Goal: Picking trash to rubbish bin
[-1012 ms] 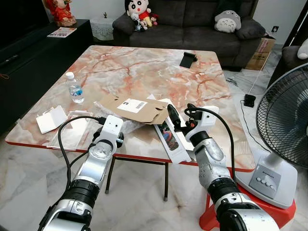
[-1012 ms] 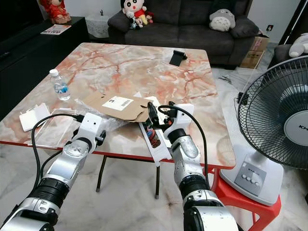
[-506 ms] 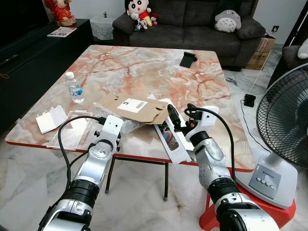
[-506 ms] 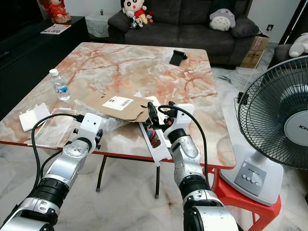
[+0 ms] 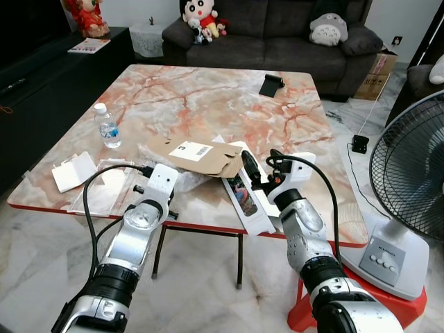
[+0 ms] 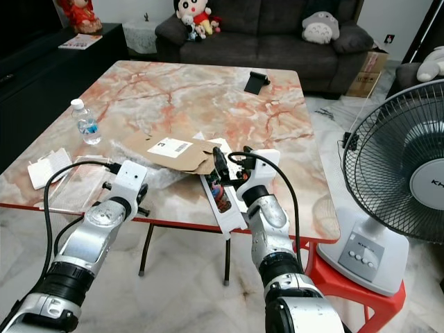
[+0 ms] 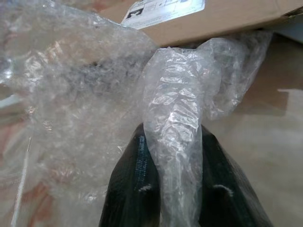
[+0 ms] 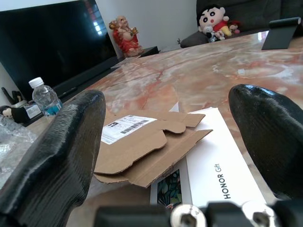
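Observation:
A crumpled sheet of clear bubble wrap [image 7: 71,90] lies at the table's near edge, partly under a flat brown cardboard mailer [image 5: 198,154] with a white label. My left gripper [image 7: 173,139] is shut on a twisted strand of that wrap; in the eye views it sits at the front edge [image 5: 165,179]. To the right a long white gift box [image 5: 251,202] lies half under the cardboard. My right gripper [image 5: 248,168] hovers over the box's far end, open, its fingers [image 8: 57,156] spread wide with nothing between them.
On the marble table [image 5: 208,104] stand a small water bottle [image 5: 107,127], white packets [image 5: 73,171] and clear plastic sheets [image 5: 104,191] at the left, and a black stand [image 5: 270,85] at the far side. A fan [image 5: 409,180] on a red stool [image 5: 305,309] stands close at the right.
My left wrist has lifted slightly with the bubble wrap held, and the cardboard on top has shifted a little. The right arm has stayed still.

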Robot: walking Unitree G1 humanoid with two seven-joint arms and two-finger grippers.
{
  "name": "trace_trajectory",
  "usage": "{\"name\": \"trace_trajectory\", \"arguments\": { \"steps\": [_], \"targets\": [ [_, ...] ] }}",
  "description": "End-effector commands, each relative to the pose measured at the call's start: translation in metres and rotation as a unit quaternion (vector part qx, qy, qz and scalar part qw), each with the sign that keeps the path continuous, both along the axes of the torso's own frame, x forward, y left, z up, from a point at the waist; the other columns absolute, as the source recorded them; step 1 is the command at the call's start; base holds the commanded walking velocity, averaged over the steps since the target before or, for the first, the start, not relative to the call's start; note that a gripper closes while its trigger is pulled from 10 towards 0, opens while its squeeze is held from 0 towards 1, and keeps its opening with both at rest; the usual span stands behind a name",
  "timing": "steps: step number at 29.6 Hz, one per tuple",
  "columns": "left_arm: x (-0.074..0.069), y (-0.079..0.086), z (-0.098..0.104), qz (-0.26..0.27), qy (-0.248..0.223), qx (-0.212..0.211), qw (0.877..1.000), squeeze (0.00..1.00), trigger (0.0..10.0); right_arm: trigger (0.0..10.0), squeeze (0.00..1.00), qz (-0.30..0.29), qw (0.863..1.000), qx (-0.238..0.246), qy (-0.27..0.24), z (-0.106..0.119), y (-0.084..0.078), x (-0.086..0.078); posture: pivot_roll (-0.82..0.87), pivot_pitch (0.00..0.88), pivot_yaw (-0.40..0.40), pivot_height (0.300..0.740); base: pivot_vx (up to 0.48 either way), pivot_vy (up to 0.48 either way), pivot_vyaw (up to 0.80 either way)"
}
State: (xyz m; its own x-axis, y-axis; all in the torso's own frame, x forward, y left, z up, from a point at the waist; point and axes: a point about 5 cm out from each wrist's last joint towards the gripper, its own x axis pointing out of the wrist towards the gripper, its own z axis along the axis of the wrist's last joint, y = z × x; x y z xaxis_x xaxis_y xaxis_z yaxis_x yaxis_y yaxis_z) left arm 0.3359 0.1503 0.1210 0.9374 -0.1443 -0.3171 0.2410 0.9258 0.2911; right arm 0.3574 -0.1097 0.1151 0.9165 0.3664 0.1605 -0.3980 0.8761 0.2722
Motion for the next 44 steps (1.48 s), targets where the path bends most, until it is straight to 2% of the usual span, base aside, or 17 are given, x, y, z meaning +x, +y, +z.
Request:
{"name": "trace_trajectory", "arguments": {
  "steps": [1, 3, 4, 5, 6, 7, 14, 18, 20, 22, 23, 25, 29, 32, 34, 38, 44],
  "targets": [
    [-0.001, -0.001, 0.009, -0.007, -0.008, -0.006, 1.000, 0.00, 0.0, 10.0, 0.00, 0.010, 1.000, -0.005, -0.006, 0.005, 0.003, 0.002, 0.06, 0.000, -0.028, 0.740, 0.000, 0.000, 0.00],
    [-0.001, 0.002, 0.026, -0.010, -0.022, -0.032, 0.999, 0.00, 0.0, 10.0, 0.00, 0.017, 1.000, -0.005, -0.007, 0.005, 0.005, 0.002, 0.06, 0.000, -0.029, 0.740, 0.000, 0.000, 0.00],
    [-0.001, 0.002, 0.026, -0.010, -0.022, -0.032, 0.999, 0.00, 0.0, 10.0, 0.00, 0.017, 1.000, -0.005, -0.007, 0.005, 0.005, 0.002, 0.06, 0.000, -0.029, 0.740, 0.000, 0.000, 0.00],
    [-0.002, -0.001, 0.033, -0.023, -0.027, -0.050, 0.998, 0.00, 3.1, 10.0, 0.00, 0.021, 1.000, -0.005, -0.007, 0.005, 0.006, 0.002, 0.06, 0.000, -0.032, 0.740, 0.000, 0.000, 0.00],
    [-0.002, -0.001, 0.033, -0.023, -0.027, -0.050, 0.998, 0.00, 3.1, 10.0, 0.00, 0.021, 1.000, -0.005, -0.007, 0.005, 0.006, 0.002, 0.06, 0.000, -0.032, 0.740, 0.000, 0.000, 0.00],
    [-0.003, -0.002, 0.043, -0.031, -0.037, -0.069, 0.996, 0.00, 10.0, 10.0, 0.00, 0.026, 1.000, -0.005, -0.008, 0.006, 0.007, 0.002, 0.06, 0.000, -0.033, 0.740, 0.000, 0.000, 0.00],
    [-0.005, -0.006, 0.076, -0.067, -0.069, -0.112, 0.989, 0.00, 10.0, 10.0, 0.00, 0.044, 0.999, -0.007, -0.014, 0.009, 0.009, 0.003, 0.06, 0.000, -0.038, 0.740, 0.000, 0.000, 0.00],
    [-0.005, -0.008, 0.099, -0.076, -0.107, -0.137, 0.982, 0.00, 10.0, 10.0, 0.00, 0.049, 0.999, -0.007, -0.017, 0.010, 0.010, 0.003, 0.06, 0.000, -0.044, 0.740, 0.000, 0.000, 0.00],
    [-0.006, -0.009, 0.111, -0.082, -0.132, -0.155, 0.976, 0.00, 10.0, 10.0, 0.00, 0.050, 0.999, -0.006, -0.017, 0.010, 0.009, 0.003, 0.06, 0.000, -0.044, 0.740, 0.000, 0.000, 0.00],
    [-0.003, -0.004, 0.133, -0.060, -0.196, -0.186, 0.961, 0.00, 10.0, 10.0, 0.00, 0.050, 0.999, -0.004, -0.018, 0.011, 0.009, 0.004, 0.07, 0.000, -0.049, 0.740, 0.000, 0.000, 0.00],
    [-0.003, -0.004, 0.133, -0.060, -0.196, -0.186, 0.961, 0.00, 10.0, 10.0, 0.00, 0.050, 0.999, -0.004, -0.018, 0.011, 0.009, 0.004, 0.07, 0.000, -0.049, 0.740, 0.000, 0.000, 0.00],
    [-0.001, 0.003, 0.144, -0.029, -0.253, -0.191, 0.948, 0.00, 10.0, 10.0, 0.00, 0.042, 0.999, -0.003, -0.023, 0.014, 0.007, 0.005, 0.07, 0.000, -0.050, 0.740, 0.000, 0.000, 0.00],
    [0.001, 0.012, 0.137, 0.028, -0.300, -0.169, 0.938, 0.00, 10.0, 10.0, 0.00, 0.013, 0.999, 0.004, -0.041, 0.025, 0.001, 0.010, 0.06, 0.000, -0.046, 0.740, 0.000, 0.000, 0.00],
    [0.000, 0.012, 0.125, 0.052, -0.313, -0.162, 0.934, 0.00, 10.0, 10.0, 0.00, -0.009, 0.998, 0.002, -0.065, 0.036, -0.005, 0.013, 0.06, 0.000, -0.046, 0.740, 0.000, 0.000, 0.00],
    [0.000, 0.014, 0.120, 0.067, -0.311, -0.143, 0.937, 0.00, 10.0, 10.0, 0.00, -0.018, 0.997, -0.003, -0.074, 0.040, -0.008, 0.014, 0.05, 0.000, -0.042, 0.740, 0.000, 0.000, 0.00],
    [-0.001, 0.010, 0.102, 0.061, -0.324, -0.097, 0.939, 0.00, 10.0, 10.0, 0.00, -0.070, 0.991, -0.017, -0.111, 0.059, -0.025, 0.020, 0.05, 0.000, -0.037, 0.740, 0.000, 0.000, 0.00],
    [-0.001, 0.014, 0.090, 0.074, -0.341, -0.090, 0.933, 0.00, 10.0, 10.0, 0.00, -0.060, 0.985, -0.066, -0.146, 0.068, -0.019, 0.019, 0.06, 0.000, -0.019, 0.740, 0.000, 0.000, 0.00]
  ]
}}
